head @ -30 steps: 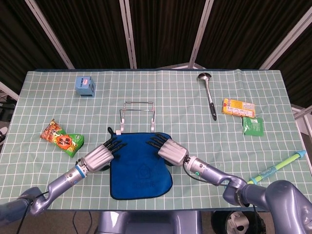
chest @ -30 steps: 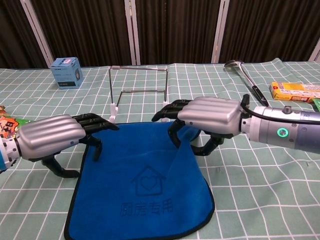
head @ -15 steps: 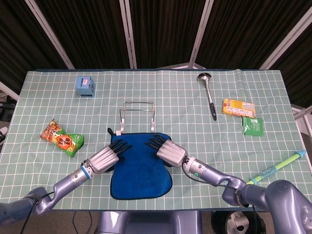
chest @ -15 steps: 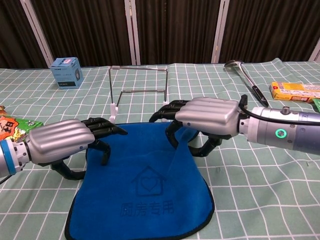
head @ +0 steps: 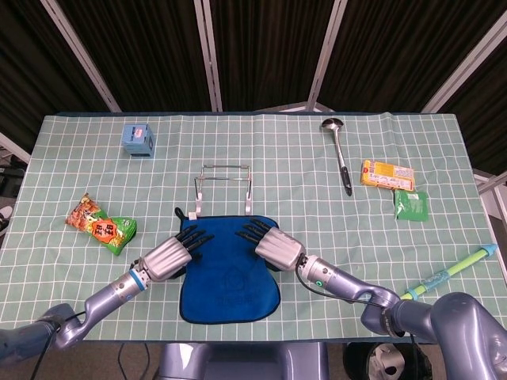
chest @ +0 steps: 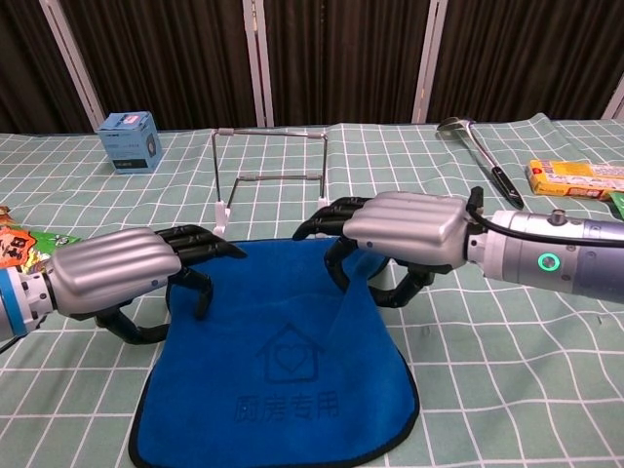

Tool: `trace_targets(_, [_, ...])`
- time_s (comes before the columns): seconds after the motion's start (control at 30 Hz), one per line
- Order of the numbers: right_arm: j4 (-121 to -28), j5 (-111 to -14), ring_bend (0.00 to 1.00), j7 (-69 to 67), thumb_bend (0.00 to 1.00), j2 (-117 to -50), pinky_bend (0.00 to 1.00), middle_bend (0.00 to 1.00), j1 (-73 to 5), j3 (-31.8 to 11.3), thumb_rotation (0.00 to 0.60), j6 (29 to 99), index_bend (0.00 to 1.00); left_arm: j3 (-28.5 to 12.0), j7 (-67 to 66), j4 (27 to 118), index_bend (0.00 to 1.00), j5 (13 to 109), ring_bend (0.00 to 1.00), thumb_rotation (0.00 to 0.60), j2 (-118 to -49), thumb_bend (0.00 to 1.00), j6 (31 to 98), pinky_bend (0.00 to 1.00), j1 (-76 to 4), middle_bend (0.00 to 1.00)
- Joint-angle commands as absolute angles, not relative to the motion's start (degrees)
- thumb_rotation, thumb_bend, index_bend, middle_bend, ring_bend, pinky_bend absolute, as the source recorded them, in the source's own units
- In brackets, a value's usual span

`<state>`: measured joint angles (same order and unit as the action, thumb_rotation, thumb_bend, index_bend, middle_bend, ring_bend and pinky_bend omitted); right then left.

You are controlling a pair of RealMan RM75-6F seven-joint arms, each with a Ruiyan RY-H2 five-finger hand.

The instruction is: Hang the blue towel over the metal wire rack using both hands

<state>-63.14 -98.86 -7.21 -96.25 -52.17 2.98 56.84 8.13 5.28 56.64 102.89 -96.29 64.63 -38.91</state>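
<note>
The blue towel (head: 230, 273) (chest: 278, 366) lies spread on the table in front of the metal wire rack (head: 225, 184) (chest: 270, 177), which stands upright and bare just beyond it. My left hand (head: 168, 257) (chest: 112, 278) is down at the towel's far left corner with its fingers on the cloth and its thumb at the edge. My right hand (head: 275, 246) (chest: 405, 231) is curled over the far right corner. There a fold of cloth rises into its grip between fingers and thumb.
A blue box (head: 137, 140) stands at the back left and snack packets (head: 101, 225) lie at the left. On the right are a ladle (head: 341, 155), a yellow packet (head: 386, 175), a green packet (head: 411, 204) and a green-blue pen (head: 450, 271).
My left hand has shifted slightly to the right at the towel's far left corner. The right hand has stayed at the right corner.
</note>
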Motion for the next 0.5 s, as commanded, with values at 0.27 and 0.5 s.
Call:
trace_targets(0.27, [-63.4,-98.9,0.00,-7.2,0.55,-96.0,0.00,0.07,-52.2,2.9,0.600,57.0,0.65,8.4,5.4,56.7,0.51,102.8,0.00,0.600,-96.7,0.50,64.8,0.00,-39.1,0.00])
trace_targets(0.5, [-63.5,-99.1,0.00,-7.4,0.55,-95.8,0.00,0.08,-52.1,3.1,0.600,57.3,0.65,8.2,5.7,56.6,0.61,102.5,0.00,0.600,-97.0,0.55,65.6,0.00,-38.9,0.00])
